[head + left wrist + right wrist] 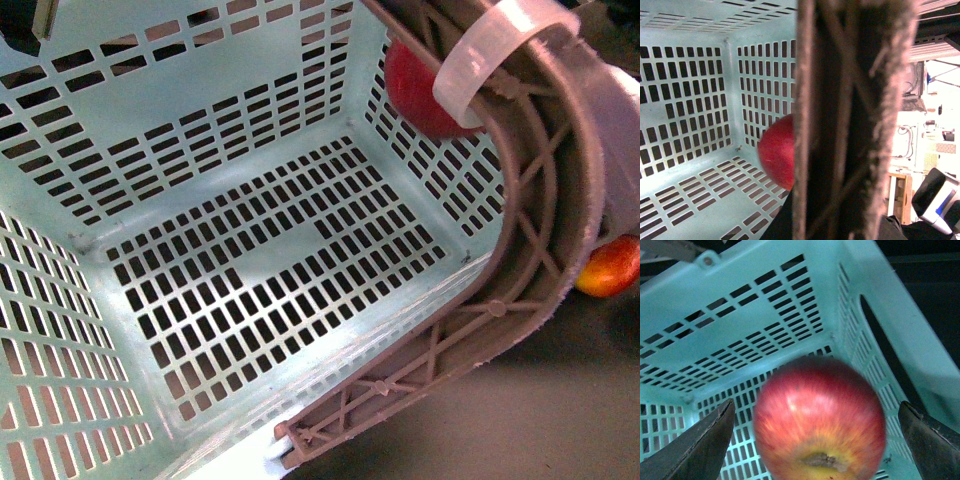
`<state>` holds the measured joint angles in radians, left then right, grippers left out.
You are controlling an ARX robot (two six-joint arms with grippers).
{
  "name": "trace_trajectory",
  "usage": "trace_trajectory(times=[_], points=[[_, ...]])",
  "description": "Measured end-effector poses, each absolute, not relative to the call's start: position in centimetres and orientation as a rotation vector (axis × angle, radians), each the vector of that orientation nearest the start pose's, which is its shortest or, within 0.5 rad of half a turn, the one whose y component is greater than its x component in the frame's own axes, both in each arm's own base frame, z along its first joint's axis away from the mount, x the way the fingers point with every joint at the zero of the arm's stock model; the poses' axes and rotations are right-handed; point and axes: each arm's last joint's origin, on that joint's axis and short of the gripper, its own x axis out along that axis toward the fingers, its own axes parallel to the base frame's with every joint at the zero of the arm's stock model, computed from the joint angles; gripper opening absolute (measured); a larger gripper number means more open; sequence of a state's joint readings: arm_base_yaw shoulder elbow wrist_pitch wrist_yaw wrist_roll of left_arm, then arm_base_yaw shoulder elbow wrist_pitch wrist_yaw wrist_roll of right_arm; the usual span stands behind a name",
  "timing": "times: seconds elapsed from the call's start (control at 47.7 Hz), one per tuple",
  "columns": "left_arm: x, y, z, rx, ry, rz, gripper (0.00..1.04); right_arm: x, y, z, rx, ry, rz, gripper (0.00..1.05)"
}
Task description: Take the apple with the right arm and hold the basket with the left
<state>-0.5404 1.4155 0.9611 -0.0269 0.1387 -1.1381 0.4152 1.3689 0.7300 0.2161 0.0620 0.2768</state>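
The pale mint basket (250, 130) fills the front view, its slotted floor bare. Its brownish ribbed handle (540, 240), with a translucent white band (500, 45), curves across the right side. The red apple (420, 90) shows at the basket's far right corner, partly behind the band. In the right wrist view the apple (820, 420) is blurred and sits between the spread fingers (700, 445) of my open right gripper (815, 450), with a gap on each side. My left gripper (840, 225) is shut on the handle (850, 115), beside which the apple (777, 150) peeks out.
An oval yellow-orange and red fruit (608, 267) lies on the dark surface outside the basket, to the right of the handle. The basket wall has a cut-out hand slot (885, 350). Shelving and room clutter (930, 125) show beyond the handle.
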Motion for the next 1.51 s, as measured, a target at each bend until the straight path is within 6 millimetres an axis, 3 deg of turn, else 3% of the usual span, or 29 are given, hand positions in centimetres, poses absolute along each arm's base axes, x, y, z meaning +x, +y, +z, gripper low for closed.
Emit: trace_trajectory(times=[0.189,0.315,0.419,0.566,0.692,0.755,0.965,1.51], points=[[26.5,-16.4,26.6,-0.965,0.797,-0.317,0.05,25.8,7.9,24.6,0.16,0.346,0.043,0.96],[26.5,-16.4,26.5,-0.962,0.793,-0.313,0.05,23.8,3.9,26.2,0.153,0.255,-0.207,0.96],[26.5,-16.3,26.6,-0.962,0.791,-0.31,0.05,22.8,2.5,26.7,0.145,0.165,-0.189,0.9],[26.5,-16.4,26.6,-0.963,0.799,-0.321,0.05,21.0,2.2,24.9,0.06,0.002,0.009,0.67],[26.5,-16.4,26.6,-0.97,0.806,-0.326,0.05,19.7,1.7,23.2,0.03,0.007,0.006,0.51],[26.5,-16.4,26.6,-0.967,0.796,-0.313,0.05,18.6,1.3,22.0,0.02,0.01,0.002,0.34],[26.5,-16.4,26.6,-0.961,0.795,-0.317,0.05,16.8,0.1,20.4,0.009,0.009,0.0,0.02],[26.5,-16.4,26.6,-0.965,0.796,-0.316,0.05,13.7,0.0,18.0,0.006,0.009,0.002,0.02]])
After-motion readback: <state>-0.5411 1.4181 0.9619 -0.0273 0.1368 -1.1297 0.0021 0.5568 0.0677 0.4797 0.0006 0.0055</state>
